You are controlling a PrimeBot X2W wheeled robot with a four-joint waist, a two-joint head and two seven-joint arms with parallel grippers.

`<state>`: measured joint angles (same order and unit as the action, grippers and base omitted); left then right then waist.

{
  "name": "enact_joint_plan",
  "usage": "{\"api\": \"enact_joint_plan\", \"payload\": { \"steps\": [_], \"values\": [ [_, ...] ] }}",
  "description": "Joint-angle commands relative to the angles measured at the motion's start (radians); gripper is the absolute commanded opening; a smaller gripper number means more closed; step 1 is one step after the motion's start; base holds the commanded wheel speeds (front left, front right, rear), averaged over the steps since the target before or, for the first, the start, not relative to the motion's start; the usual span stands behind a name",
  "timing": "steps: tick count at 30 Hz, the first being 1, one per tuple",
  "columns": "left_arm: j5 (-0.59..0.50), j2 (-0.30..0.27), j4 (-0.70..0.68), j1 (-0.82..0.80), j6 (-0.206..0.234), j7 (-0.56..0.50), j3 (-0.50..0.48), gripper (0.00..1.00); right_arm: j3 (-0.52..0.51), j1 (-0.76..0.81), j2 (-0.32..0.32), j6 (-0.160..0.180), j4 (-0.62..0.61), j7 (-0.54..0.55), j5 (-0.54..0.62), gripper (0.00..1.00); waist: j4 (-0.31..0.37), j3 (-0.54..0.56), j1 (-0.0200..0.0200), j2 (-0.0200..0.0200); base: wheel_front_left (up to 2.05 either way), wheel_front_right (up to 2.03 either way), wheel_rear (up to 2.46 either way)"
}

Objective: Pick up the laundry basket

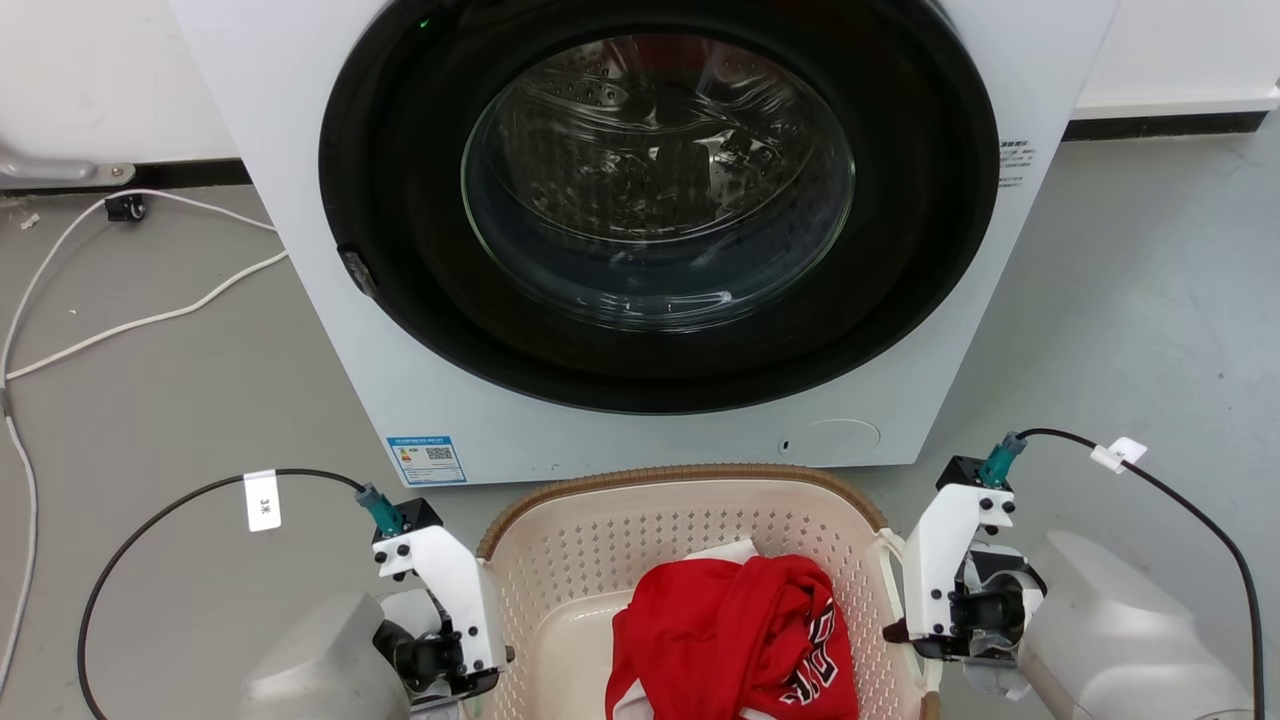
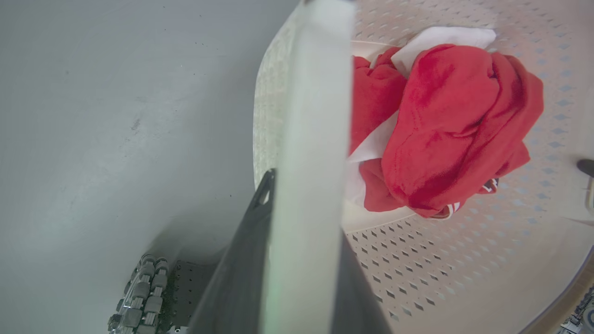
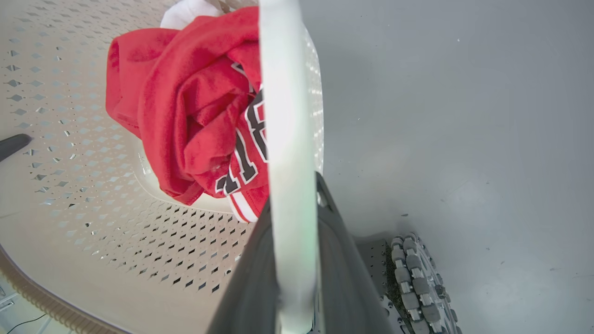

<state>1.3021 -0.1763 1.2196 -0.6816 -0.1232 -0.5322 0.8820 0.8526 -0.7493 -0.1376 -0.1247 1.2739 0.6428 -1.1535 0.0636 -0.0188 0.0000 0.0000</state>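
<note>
Head view: a cream basket (image 1: 560, 560) holding a red shirt (image 1: 730, 630) sits just in front of a washer (image 1: 450, 410). It lies between the left gripper (image 1: 470, 640) and the right gripper (image 1: 915, 625), one at each side of its rim.

Left wrist view: the left gripper's dark fingers (image 2: 246, 260) are clamped on the basket's white left handle (image 2: 315, 93).

Right wrist view: the right gripper's fingers (image 3: 343, 260) pinch the right handle (image 3: 283, 93) likewise.
</note>
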Motion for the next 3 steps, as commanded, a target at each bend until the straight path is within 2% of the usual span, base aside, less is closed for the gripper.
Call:
{"api": "enact_joint_plan", "payload": {
  "steps": [1,3],
  "values": [
    [0.012,0.012,-0.01,0.009,-0.013,0.006,-0.003,0.0,-0.001,0.008,0.015,-0.011,-0.005,-0.002,-0.011,0.0,0.0,0.0,0.0,0.0,0.0,0.0,0.0],
    [0.013,0.012,-0.01,0.01,-0.013,0.007,-0.002,0.0,0.0,0.008,0.015,-0.011,-0.005,-0.003,-0.012,0.0,0.001,0.001,0.0,0.0,0.0,0.0,0.0]
  ]
}}
